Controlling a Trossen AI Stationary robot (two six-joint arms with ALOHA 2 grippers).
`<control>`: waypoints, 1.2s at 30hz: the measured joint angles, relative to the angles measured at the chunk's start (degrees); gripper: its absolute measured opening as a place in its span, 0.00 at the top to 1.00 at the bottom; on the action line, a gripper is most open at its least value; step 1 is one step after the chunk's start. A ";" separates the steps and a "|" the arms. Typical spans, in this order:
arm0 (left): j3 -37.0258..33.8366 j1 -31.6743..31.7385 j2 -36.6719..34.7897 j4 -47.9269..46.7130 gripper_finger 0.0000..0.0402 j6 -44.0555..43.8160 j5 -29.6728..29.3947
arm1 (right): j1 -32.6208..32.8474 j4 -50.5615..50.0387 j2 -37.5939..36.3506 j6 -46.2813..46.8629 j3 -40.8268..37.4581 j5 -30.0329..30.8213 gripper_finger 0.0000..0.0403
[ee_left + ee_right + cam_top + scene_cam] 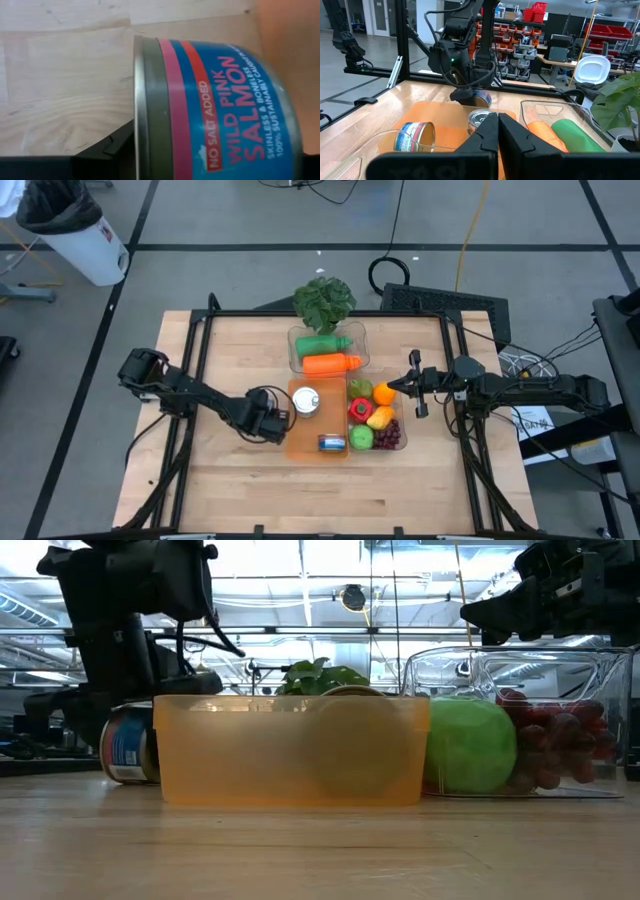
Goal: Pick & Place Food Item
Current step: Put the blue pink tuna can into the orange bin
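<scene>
The left end effector point(275, 423), centre-left, straddled a salmon can point(215, 107), fingers apart; rigid, slick, weighty, best pinched across its curved wall.

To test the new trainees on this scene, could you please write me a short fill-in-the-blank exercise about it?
1. The label of the can at the left claw reads wild pink ____.
2. The right claw, away from the food, is ____ and holds nothing.
3. In the clear container, the green apple sits beside dark red ____.
Missing words: salmon; shut; grapes.
</scene>
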 joint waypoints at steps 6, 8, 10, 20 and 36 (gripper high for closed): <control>1.25 -0.02 -0.99 -0.89 0.43 2.79 -0.28 | 0.00 0.01 0.00 0.01 0.00 0.01 1.00; 1.30 -0.02 -1.90 -2.18 0.43 2.78 -0.33 | 0.02 0.00 0.00 0.02 0.00 0.00 1.00; 1.93 -0.02 -2.88 -3.65 0.43 2.78 -0.36 | 0.00 0.00 0.00 0.00 0.00 0.00 1.00; 1.92 -0.02 -8.98 -7.43 0.43 3.04 -0.80 | 0.00 0.04 0.00 0.00 0.00 0.02 1.00; 1.98 0.98 -8.82 -5.36 0.43 7.62 6.71 | 0.02 0.00 0.00 0.01 0.00 0.00 1.00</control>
